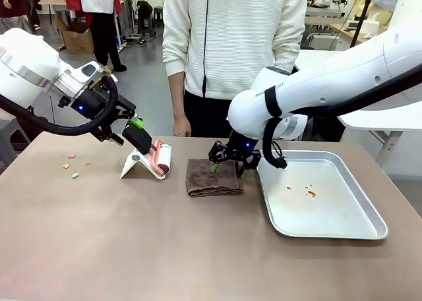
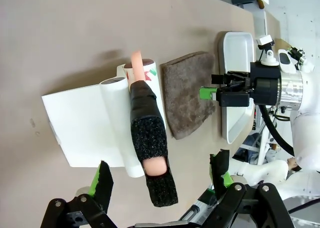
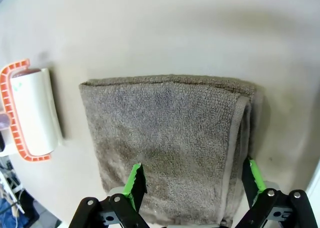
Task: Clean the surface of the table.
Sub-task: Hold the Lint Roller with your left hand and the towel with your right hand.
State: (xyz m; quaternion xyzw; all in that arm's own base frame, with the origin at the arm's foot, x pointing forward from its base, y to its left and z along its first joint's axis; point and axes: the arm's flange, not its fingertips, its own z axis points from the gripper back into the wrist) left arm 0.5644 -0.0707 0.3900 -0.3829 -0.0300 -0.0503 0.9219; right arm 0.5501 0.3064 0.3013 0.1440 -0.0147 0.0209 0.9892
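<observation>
- The left gripper [image 1: 133,126] hangs low over the left half of the table [image 1: 165,248], tilted down towards a lint roller [image 1: 163,159] that leans in a white stand [image 1: 134,164].
- In the left wrist view this gripper [image 2: 161,177] has its jaws spread wide. One green pad [image 2: 102,180] is on one side of the roller's black foam handle [image 2: 148,133] and the other pad is on the far side.
- The end of the handle lies between the two fingers, with a gap visible on each side, so nothing is gripped.
- The right gripper [image 1: 227,163] reaches in from the right and points down at a folded brown towel [image 1: 211,179] lying flat near the middle of the table.
- In the right wrist view its jaws are also fully apart [image 3: 194,180]. The fingertips [image 3: 135,180] sit over the far part of the towel [image 3: 170,133] and span most of its width. Whether the tips press on the cloth cannot be told; it is not pinched.
- The brown-taupe table fills the foreground of the front view, and the towel lies between the roller stand and a metal tray [image 1: 330,212].
- A few small coloured crumbs [image 1: 71,163] lie on the table well left of the stand, and some specks [image 1: 306,190] lie inside the tray.
- A person [image 1: 234,44] in a white top stands at the far edge, with one hand [image 1: 181,125] hanging by the table.
</observation>
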